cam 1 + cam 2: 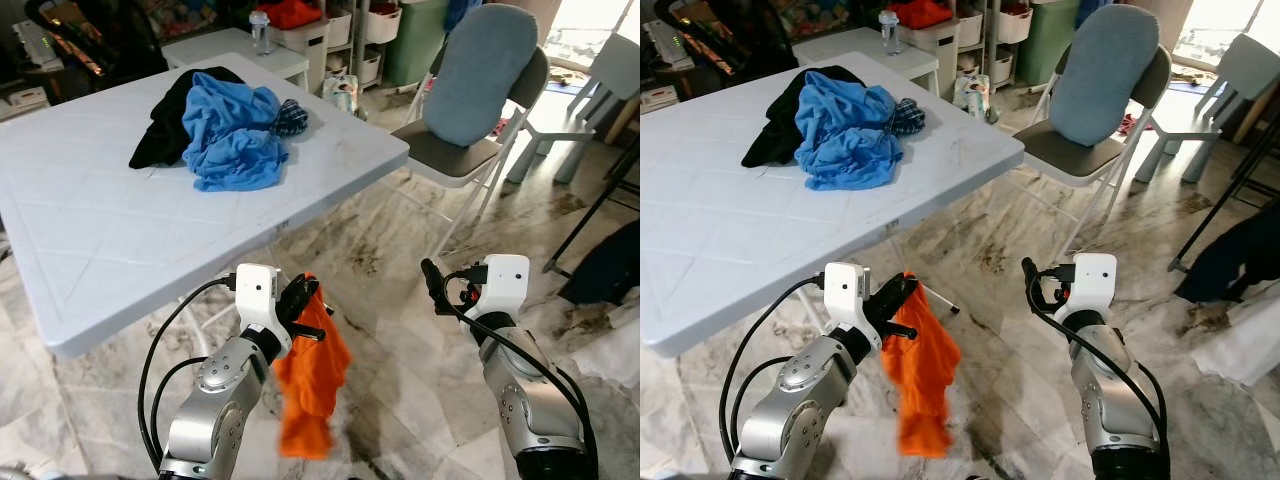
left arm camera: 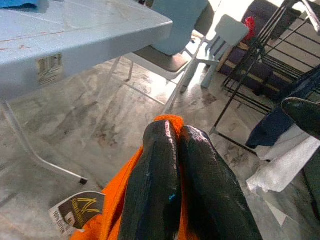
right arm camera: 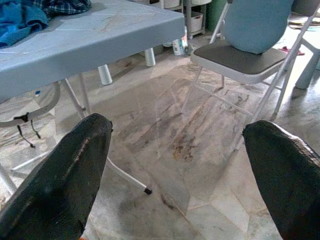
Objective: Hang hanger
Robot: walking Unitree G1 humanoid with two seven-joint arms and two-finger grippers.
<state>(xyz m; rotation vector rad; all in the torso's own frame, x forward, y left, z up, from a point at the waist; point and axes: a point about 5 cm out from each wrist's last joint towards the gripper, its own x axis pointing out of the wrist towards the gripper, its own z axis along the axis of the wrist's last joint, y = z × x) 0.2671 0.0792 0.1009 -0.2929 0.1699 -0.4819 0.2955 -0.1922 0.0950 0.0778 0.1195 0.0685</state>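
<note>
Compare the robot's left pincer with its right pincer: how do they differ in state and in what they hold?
The left pincer has its fingers pressed together, while the right pincer has its fingers spread wide apart. The left pincer grips an orange garment that hangs down toward the marble floor; the right pincer holds nothing. The left sits beside the white table edge; the right is over open floor. Both are black and point forward at a similar height.

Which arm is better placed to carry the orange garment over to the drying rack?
Left. The left gripper is already shut on the orange garment, which hangs below it. The right gripper is open and holds nothing.
</note>
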